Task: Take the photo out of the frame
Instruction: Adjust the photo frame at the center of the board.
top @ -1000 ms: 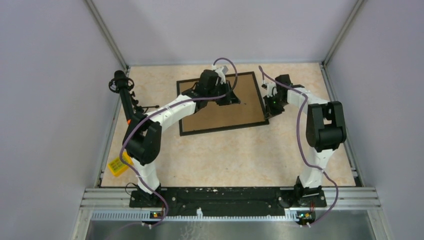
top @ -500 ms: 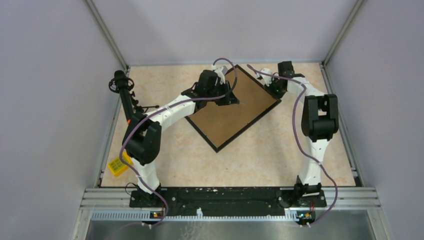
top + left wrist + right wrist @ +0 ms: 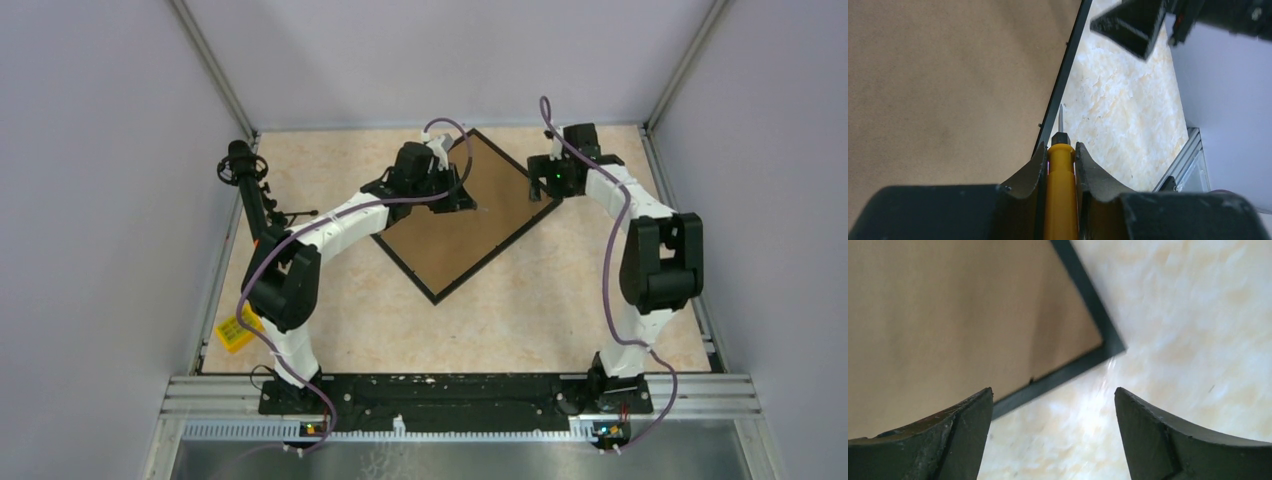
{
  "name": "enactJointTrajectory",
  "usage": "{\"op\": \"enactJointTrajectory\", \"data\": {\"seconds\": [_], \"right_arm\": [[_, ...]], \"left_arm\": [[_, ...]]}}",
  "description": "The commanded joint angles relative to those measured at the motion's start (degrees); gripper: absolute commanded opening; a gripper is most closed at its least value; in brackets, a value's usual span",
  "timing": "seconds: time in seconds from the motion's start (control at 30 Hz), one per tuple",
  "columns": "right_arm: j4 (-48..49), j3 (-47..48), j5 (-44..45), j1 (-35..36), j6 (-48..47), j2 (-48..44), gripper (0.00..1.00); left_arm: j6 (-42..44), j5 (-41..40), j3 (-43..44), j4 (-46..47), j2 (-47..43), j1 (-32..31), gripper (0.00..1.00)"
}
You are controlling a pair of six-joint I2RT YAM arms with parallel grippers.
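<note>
The frame (image 3: 460, 235) lies back-up on the table, turned like a diamond, its brown fibreboard back (image 3: 948, 75) inside a thin black border (image 3: 1098, 310). The photo is hidden under that board. My left gripper (image 3: 462, 195) hovers over the frame's upper middle, shut on a yellow screwdriver (image 3: 1062, 190) whose thin metal tip (image 3: 1060, 117) points at the black border. My right gripper (image 3: 540, 185) stands open beside the frame's right corner (image 3: 1113, 345), nothing between its fingers (image 3: 963, 420); it also shows at the top of the left wrist view as a dark block (image 3: 1133, 22).
A black stand (image 3: 243, 165) rises at the table's left edge, and a small yellow item (image 3: 237, 330) lies near the front left. Grey walls close in the table on three sides. A metal rail (image 3: 460, 395) runs along the near edge.
The frame has swung from nearly square to a diamond. My right gripper, earlier shut at the frame's right edge, has let go, opened and moved back. The left gripper has stayed put.
</note>
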Motion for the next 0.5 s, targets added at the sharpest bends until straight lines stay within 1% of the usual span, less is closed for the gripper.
{"op": "enactJointTrajectory", "data": {"seconds": [0.0,0.03,0.1,0.23,0.33,0.43,0.47], "right_arm": [[1.24,-9.81,-1.61,-0.10,20.30,-8.14,0.92],[0.95,-10.94,-2.42,-0.10,21.73,-8.37,0.93],[0.14,-12.16,-4.15,-0.06,24.57,-7.88,0.92],[2.69,-15.17,-3.37,0.27,26.44,-7.01,0.89],[3.80,-16.10,-3.53,0.54,27.56,-5.08,0.84],[4.47,-16.09,-2.95,1.09,28.90,-3.04,0.76],[4.05,-15.39,-2.65,1.27,29.25,-2.14,0.75]], "left_arm": [[-0.06,0.30,-0.76,3.88,-3.84,0.33,0.00],[-0.10,0.28,-0.89,3.98,-3.87,0.34,0.00],[-0.32,0.27,-1.06,4.15,-4.01,0.32,0.00],[-0.47,0.36,-1.32,4.46,-4.22,0.32,0.00],[-0.40,0.10,-1.46,4.44,-4.34,0.33,0.00],[-0.37,0.22,-1.49,4.48,-4.18,0.37,0.00],[-0.44,0.27,-1.53,4.52,-4.12,0.33,0.00]]}}
